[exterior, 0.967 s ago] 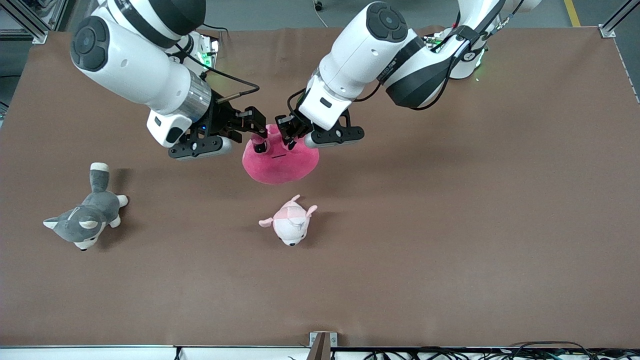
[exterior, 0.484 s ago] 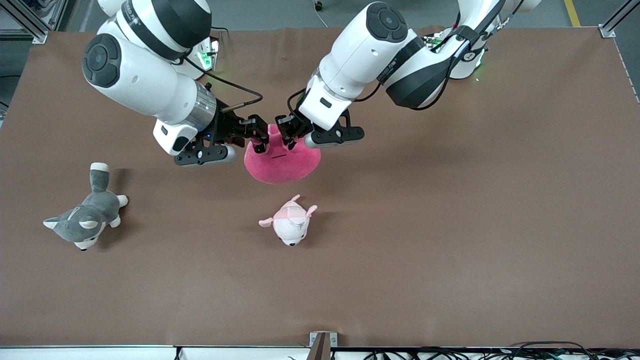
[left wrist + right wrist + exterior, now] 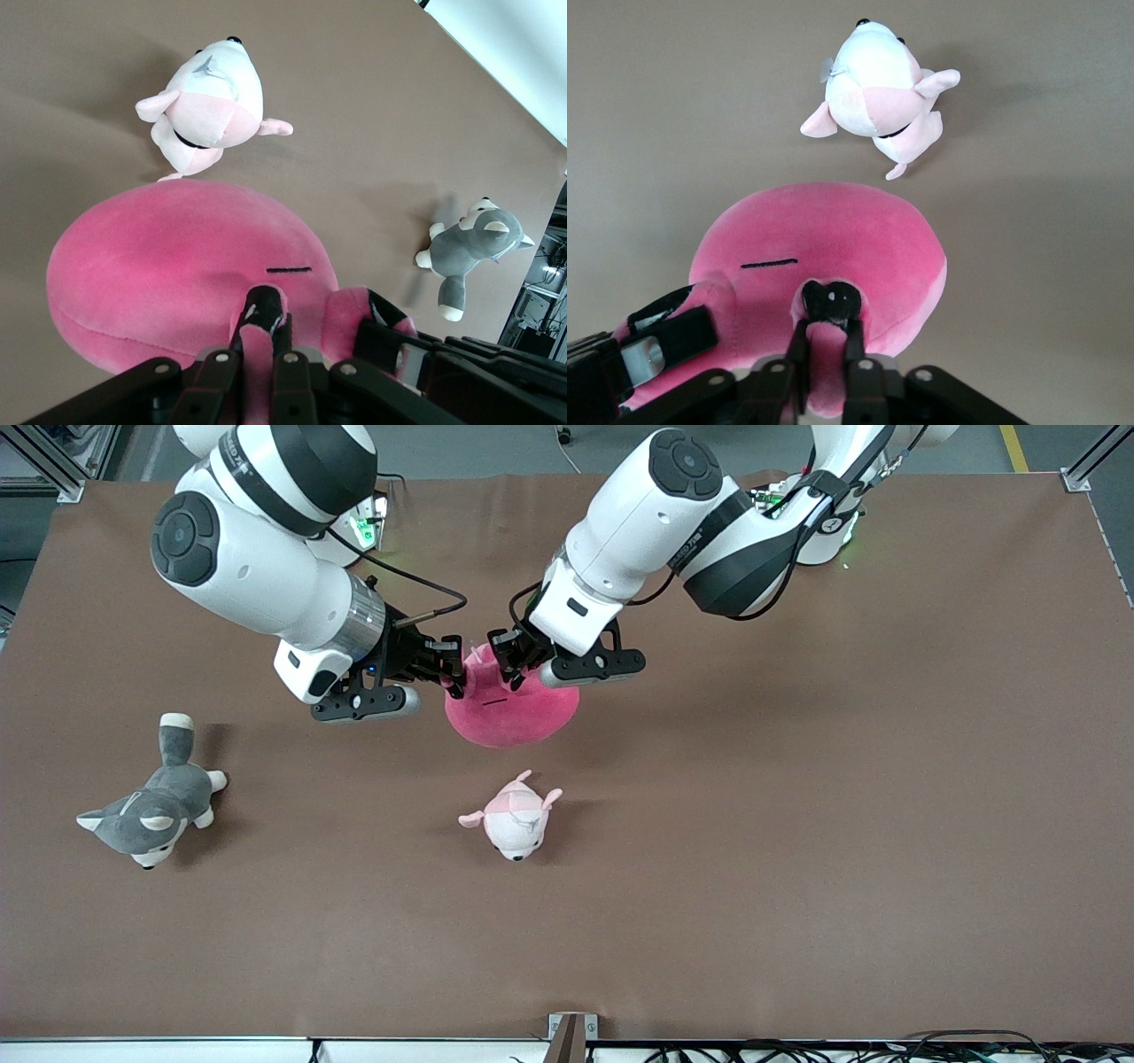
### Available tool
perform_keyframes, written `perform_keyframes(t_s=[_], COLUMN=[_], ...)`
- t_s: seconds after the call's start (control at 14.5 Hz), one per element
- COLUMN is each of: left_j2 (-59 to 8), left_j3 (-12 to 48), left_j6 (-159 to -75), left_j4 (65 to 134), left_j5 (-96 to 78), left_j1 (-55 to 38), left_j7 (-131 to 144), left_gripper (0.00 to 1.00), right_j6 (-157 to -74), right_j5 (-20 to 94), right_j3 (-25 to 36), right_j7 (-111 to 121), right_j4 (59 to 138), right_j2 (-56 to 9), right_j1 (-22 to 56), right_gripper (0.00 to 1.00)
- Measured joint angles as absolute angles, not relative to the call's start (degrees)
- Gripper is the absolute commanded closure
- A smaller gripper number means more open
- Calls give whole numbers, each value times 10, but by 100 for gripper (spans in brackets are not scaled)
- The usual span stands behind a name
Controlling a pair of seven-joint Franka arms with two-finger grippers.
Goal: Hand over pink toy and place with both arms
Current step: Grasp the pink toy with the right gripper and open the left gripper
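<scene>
Brown table [image 3: 797,824], upper centre of the frame: I see the pink toy [image 3: 512,707] held aloft, left gripper [image 3: 511,662] clamped on an ear and right gripper still closing on the other. If I pull apart before one releases, fabric stretches; early release drops it onto the table near the small pink-and-white plush [image 3: 514,822].

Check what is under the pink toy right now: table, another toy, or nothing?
The pink toy hangs pinched between the left gripper and right gripper, the left shut on it, the right still closing. Around it brown table and the small pink-and-white plush show; the patch directly beneath is covered by the toy.
</scene>
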State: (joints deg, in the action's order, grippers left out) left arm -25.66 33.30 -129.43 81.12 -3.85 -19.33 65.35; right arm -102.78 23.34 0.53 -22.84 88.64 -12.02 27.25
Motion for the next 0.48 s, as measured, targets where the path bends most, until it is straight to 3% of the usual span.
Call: perform_keyframes(t_s=[0.14,0.28,0.41,0.48], left_j2=[-257,-257,-257,-256], left_j3=[333,333,333,333], left_j6=[-1294,-1294,-1295,-1295], left_j4=[811,811,810,808], left_j5=[-38,-38,-38,-38], left_j1=[-193,-193,-193,-193], left_j7=[654,654,653,653], left_gripper=[93,42,0,0], right_j6=[-1027,-1024,-1008,-993], right_j5=[233,233,233,233], right_j3=[5,5,7,10], right_j7=[-228,-228,-228,-228], right_j4=[886,886,885,882], right_j2=[-120,-120,-120,-120], right_j1=[272,272,272,272], right_gripper=[97,98,100,100])
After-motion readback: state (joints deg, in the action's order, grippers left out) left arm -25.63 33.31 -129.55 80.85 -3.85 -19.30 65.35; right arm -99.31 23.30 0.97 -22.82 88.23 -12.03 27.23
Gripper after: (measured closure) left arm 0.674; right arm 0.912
